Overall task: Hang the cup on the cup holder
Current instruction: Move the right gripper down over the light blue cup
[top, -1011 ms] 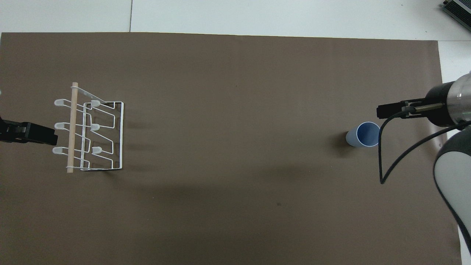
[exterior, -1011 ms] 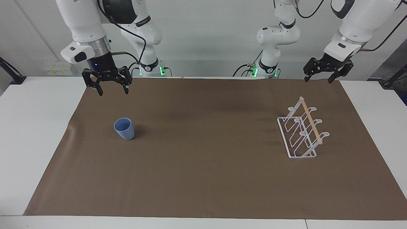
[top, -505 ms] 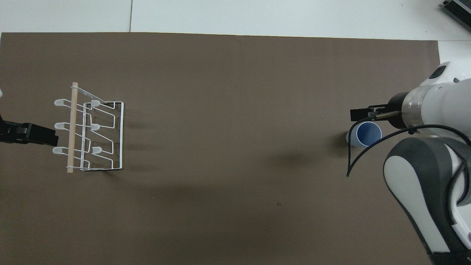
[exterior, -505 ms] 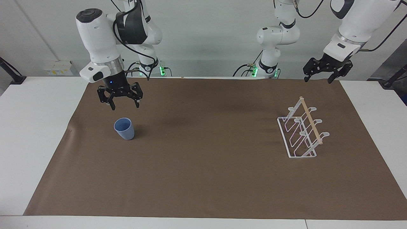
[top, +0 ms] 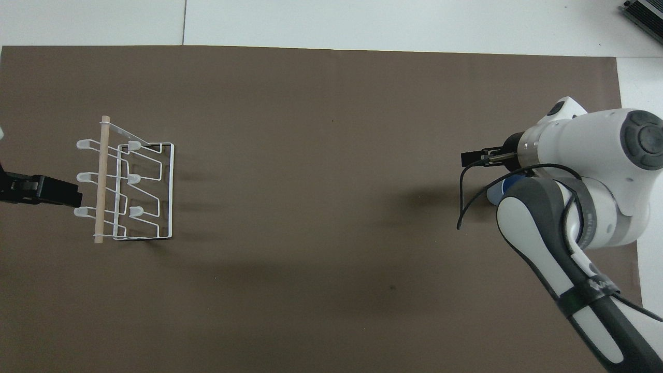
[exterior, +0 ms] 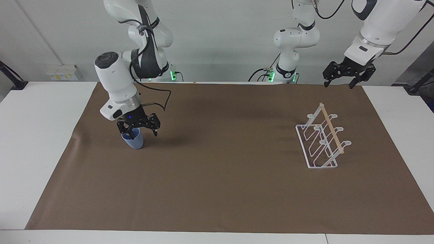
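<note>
While my right gripper (exterior: 139,129) shows at the cup (exterior: 135,142) in the facing view, its fingers spread apart with one fingertip in line with the cup's mouth and the other out past the wall toward the table's middle, I cannot tell how high it is or whether anything touches yet. I see the cup standing upright on its narrow base, mouth facing up, its long axis vertical, at the right arm's end of the table. From overhead the arm covers nearly all of it; only a sliver of blue (top: 505,187) shows.

I find the cup holder (exterior: 321,142) well apart from the cup, at the left arm's end, flat on its rectangular base. Its wooden dowel (exterior: 332,128) runs along the top, roughly from the robots' edge outward, and the loop pegs slant up with their rounded tips pointing toward the left arm's end of the table.

My left gripper (exterior: 340,82) waits in the air near the middle of the mat's short end on its own side, fingers apart and holding nothing.

Both things sit on a brown mat (exterior: 223,189) that covers most of a white table (exterior: 37,135). A pale wall (exterior: 220,40) rises past the arm bases, with a socket strip (exterior: 62,73) low on it.
</note>
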